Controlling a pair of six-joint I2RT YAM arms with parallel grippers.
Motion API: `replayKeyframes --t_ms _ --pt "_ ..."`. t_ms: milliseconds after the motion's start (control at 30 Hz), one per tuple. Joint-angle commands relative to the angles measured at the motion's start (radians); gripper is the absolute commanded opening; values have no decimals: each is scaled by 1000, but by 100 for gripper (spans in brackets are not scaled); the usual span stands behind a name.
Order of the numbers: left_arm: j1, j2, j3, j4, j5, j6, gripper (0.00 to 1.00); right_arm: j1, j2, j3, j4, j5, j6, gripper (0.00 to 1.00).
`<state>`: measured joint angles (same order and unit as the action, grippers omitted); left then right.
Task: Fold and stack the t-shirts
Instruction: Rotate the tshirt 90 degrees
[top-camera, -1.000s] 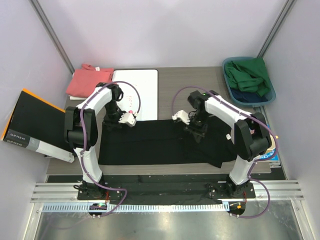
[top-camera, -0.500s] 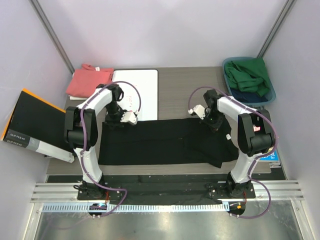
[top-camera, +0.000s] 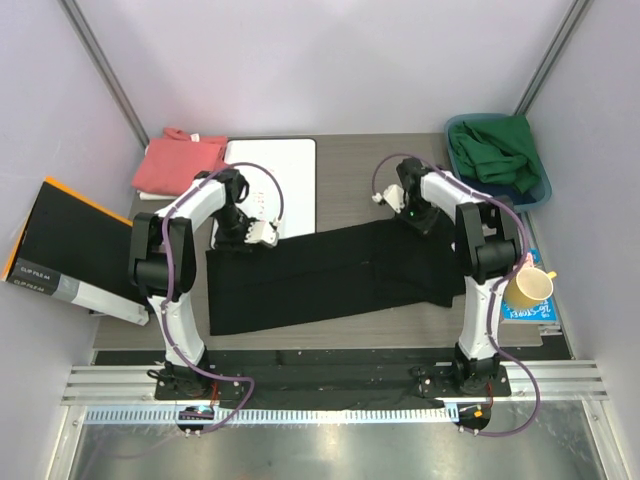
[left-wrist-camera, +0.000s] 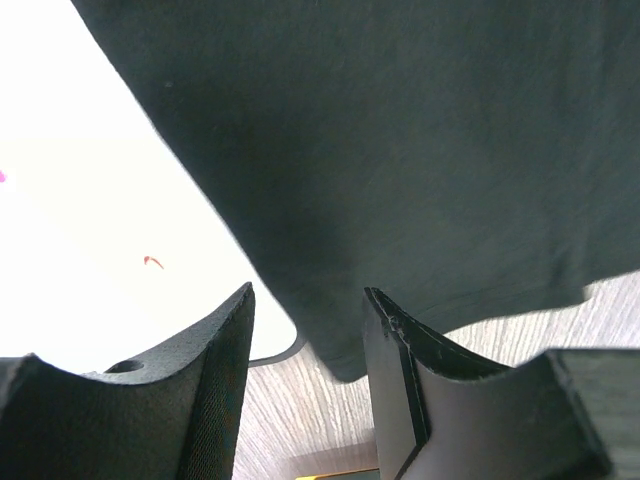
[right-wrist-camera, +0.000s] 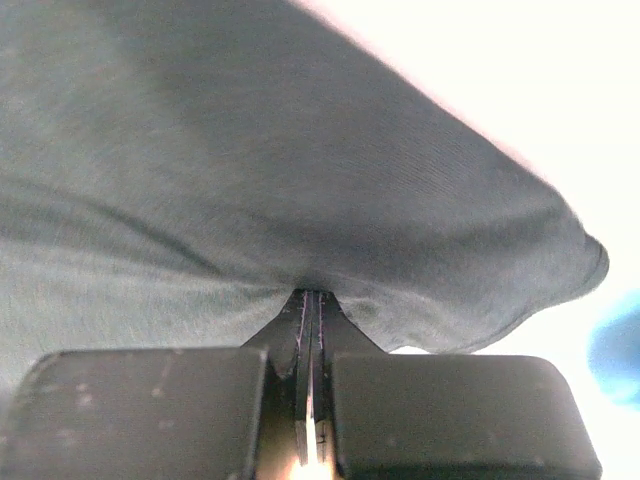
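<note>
Just clamped the right gripper tight on the black t-shirt at its far right edge and drew it toward the table's far edge, skewing the cloth mid-table, with the left gripper half-open over its far left corner, so a fold is likely beginning.

A robotics lab cell: plain lavender panel walls enclose a wood-grain counter; left arm and right arm are bolted to an aluminium rail.

Lilac walls, wood-grain tbl, bright light
</note>
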<state>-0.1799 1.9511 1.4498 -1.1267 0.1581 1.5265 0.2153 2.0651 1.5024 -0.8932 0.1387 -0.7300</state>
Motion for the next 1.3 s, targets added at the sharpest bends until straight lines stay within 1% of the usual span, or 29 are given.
replayKeyframes --t_ms 0,33,100,133,167,200,233,267,300,333,400,433,467,600,633,667,700,733,800,833,900,1000,1033,1133,1267 --pt "-3 -58 3 27 24 -28 48 -22 185 152 221 53 26 1" --pt "-4 -60 3 28 26 -32 48 -24 210 230 229 55 26 1" --pt "-3 -58 6 38 24 -40 48 -22 303 321 243 53 37 1" --pt "-4 -52 7 41 21 -43 48 -21 334 420 247 49 41 1" --pt "-4 -47 12 41 20 -45 48 -22 374 471 252 48 44 1" --pt "-4 -44 21 41 20 -54 48 -21 438 525 261 47 47 1" --pt "-3 -35 27 38 21 -57 48 -21 476 630 269 41 50 1" --pt "-4 -31 35 35 23 -60 48 -19 510 684 289 42 46 1" --pt "-4 -27 46 27 23 -65 48 -17 583 738 299 44 40 1" --pt "-4 -24 50 27 27 -65 48 -13 621 840 312 48 23 1" --pt "-4 -18 63 21 32 -63 48 -4 708 925 373 65 0 1" --pt "-4 -17 69 18 34 -65 48 10 722 964 408 71 -26 1" --pt "-4 -9 81 13 34 -65 48 15 730 964 500 82 -37 1" --pt "-4 -6 101 2 50 -69 48 51 707 909 745 125 -13 1" --pt "-6 -6 101 11 52 -74 48 58 676 880 793 154 6 1" --pt "-7 -12 103 18 60 -77 48 67 658 860 886 211 39 1" --pt "-7 -15 101 27 64 -78 48 70 626 795 954 252 58 1" --pt "-7 -17 100 44 70 -81 48 71 566 757 1052 283 87 1" --pt "-7 -24 92 61 81 -81 48 75 497 670 1117 344 116 1" --pt "-7 -24 89 79 86 -81 48 76 437 653 1134 358 129 1" --pt "-7 -30 86 94 99 -83 48 78 389 624 1116 372 181 1" --pt "-10 -38 75 131 118 -83 49 78 322 604 1025 363 236 1" --pt "-12 -40 66 140 120 -83 49 78 317 598 990 360 244 1" --pt "-16 -46 50 162 124 -83 49 78 319 570 975 345 245 1" --pt "-16 -57 28 182 132 -77 48 76 385 616 942 328 264 1"
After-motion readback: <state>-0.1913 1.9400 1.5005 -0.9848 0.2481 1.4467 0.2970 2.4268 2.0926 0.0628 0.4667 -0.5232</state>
